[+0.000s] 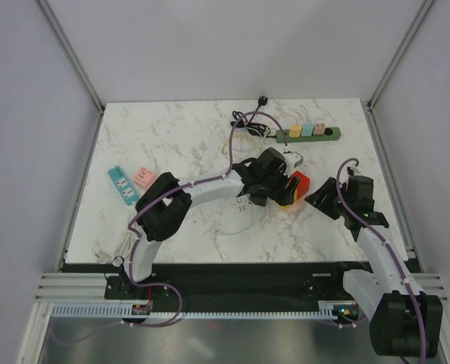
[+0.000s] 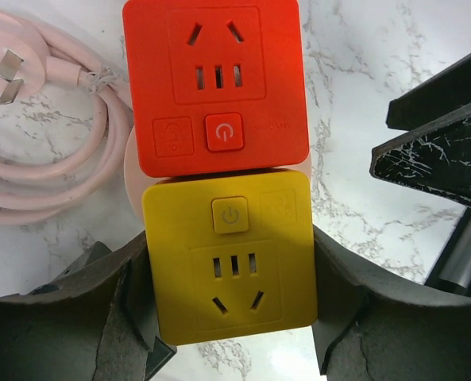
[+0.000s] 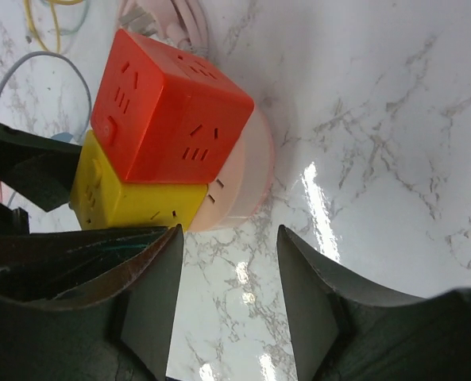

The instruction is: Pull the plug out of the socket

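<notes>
The red button (image 2: 224, 132) on the red cube (image 2: 216, 71) shows a power sign. The yellow button (image 2: 230, 215) on the yellow cube (image 2: 233, 294) does too. No words can be read.

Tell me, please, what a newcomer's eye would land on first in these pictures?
The bright red cube socket and yellow cube socket, pressed side by side against a pale pink round base mid-table, stand out first. The left gripper clasps the yellow one from both sides, while the right gripper hangs open just beside them.
</notes>
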### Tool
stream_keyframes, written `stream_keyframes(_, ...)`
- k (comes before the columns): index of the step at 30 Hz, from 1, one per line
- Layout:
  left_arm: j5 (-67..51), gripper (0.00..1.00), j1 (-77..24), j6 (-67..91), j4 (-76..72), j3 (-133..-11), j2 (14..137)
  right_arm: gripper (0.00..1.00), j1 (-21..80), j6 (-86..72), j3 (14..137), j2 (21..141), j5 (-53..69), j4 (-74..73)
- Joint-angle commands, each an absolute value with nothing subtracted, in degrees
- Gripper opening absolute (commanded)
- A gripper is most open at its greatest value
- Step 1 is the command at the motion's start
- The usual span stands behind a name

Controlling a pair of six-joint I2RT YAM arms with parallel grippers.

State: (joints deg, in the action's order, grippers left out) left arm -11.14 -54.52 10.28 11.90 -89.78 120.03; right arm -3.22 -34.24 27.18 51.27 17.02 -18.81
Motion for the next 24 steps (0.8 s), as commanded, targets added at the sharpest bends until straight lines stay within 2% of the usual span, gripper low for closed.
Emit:
stream_keyframes(1,-20.8,0.02,-51.5,17.2,9.0,-91.1,115.8,0.59,-3.4,-33.8,27.2,50.3,20.1,-12.6)
stream_keyframes(10,-25.6,0.02,-50.4,20.3,6.0,-89.6,116.1,0.64,-3.4,-38.1,22.9,53.3,22.9,-6.3)
stream_keyframes(24,-31.7,0.02,-49.6,26.4,1.8,-87.7,116.5,0.64,-3.4,-40.6,18.5,53.9,23.5,-0.8)
